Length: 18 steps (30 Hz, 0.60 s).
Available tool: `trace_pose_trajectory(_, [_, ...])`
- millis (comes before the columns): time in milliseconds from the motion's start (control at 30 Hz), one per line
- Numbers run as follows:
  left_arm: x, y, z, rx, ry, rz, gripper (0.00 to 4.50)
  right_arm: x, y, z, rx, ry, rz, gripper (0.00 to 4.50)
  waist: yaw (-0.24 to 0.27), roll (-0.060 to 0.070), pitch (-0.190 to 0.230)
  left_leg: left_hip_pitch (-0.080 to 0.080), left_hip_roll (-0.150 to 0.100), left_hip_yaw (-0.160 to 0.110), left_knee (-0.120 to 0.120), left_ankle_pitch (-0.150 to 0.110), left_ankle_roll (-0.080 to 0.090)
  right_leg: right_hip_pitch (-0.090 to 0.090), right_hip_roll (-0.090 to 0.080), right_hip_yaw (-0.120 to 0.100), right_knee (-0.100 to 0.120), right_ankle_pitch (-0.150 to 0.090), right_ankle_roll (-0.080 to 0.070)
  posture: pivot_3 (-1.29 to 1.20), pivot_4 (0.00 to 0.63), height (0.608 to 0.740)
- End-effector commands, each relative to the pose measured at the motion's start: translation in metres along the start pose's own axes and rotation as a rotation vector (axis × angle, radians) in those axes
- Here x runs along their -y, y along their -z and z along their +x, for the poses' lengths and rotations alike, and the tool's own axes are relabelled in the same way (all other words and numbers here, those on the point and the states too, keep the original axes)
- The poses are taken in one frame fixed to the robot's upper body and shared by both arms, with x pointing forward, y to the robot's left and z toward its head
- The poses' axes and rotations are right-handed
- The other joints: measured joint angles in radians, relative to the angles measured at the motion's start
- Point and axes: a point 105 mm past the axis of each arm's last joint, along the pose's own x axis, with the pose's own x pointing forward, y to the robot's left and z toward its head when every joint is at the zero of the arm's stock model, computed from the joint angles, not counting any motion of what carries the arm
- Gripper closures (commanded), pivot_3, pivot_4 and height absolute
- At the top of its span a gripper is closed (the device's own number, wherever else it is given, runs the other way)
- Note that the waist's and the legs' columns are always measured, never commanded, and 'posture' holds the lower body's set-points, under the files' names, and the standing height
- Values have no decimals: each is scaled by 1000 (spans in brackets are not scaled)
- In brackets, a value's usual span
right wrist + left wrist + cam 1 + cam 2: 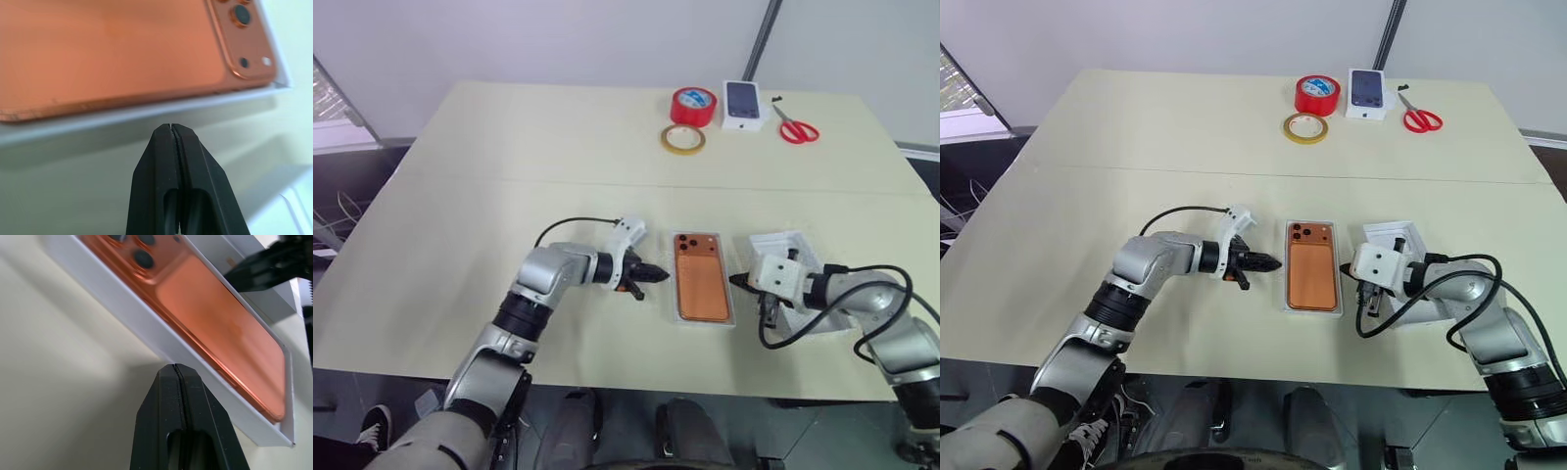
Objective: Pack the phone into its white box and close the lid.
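Now the phone (pixel 702 283) lies back-up in the white box (pixel 732 294) nr tabletop's front edge; left gripper (pixel 658 276) & right gripper (pixel 736 281) flank it, both clenched, empty.

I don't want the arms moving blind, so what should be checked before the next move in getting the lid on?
1. Phone seated in the white box: ok, it lies flat, cameras up.
2. Left gripper free: ok, shut, empty, beside the box.
3. Right gripper free: ok, shut, empty, on the box's other side.
4. Box closed: not ok, the phone lies uncovered.
5. Cover found: cannot tell; the white piece under the right arm may be it.
6. Red tape roll and scissors out of the way: ok, at the far edge.
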Motion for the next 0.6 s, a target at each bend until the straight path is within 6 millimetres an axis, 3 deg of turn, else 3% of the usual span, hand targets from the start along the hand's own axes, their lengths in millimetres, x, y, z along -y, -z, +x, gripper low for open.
trace_pose_trajectory(33, [-3, -21, -8, 82, -23, 54, 4500, 20, -5, -7, 10, 104, -48, 4467, 0, 0, 0, 0, 0, 0, 0, 0, 0, 0, 0, 0, 0, 0, 0, 0, 150, 740])
trace_pose_trajectory(367, [-5, -35, -24, 173, -53, 143, 4500, 38, 17, 0, -102, 184, -114, 4467, 1, 0, 0, 0, 0, 0, 0, 0, 0, 0, 0, 0, 0, 0, 0, 0, 150, 740])
trace_pose_trajectory(533, [-12, -39, -50, 219, -72, 160, 4500, 44, 28, -14, -151, 200, -124, 4467, -1, 0, 0, 0, 0, 0, 0, 0, 0, 0, 0, 0, 0, 0, 0, 0, 150, 740])
trace_pose_trajectory(600, [-14, -42, -60, 247, -71, 144, 4500, 39, 22, -16, -100, 162, -30, 4467, 0, 0, 0, 0, 0, 0, 0, 0, 0, 0, 0, 0, 0, 0, 0, 0, 150, 740])
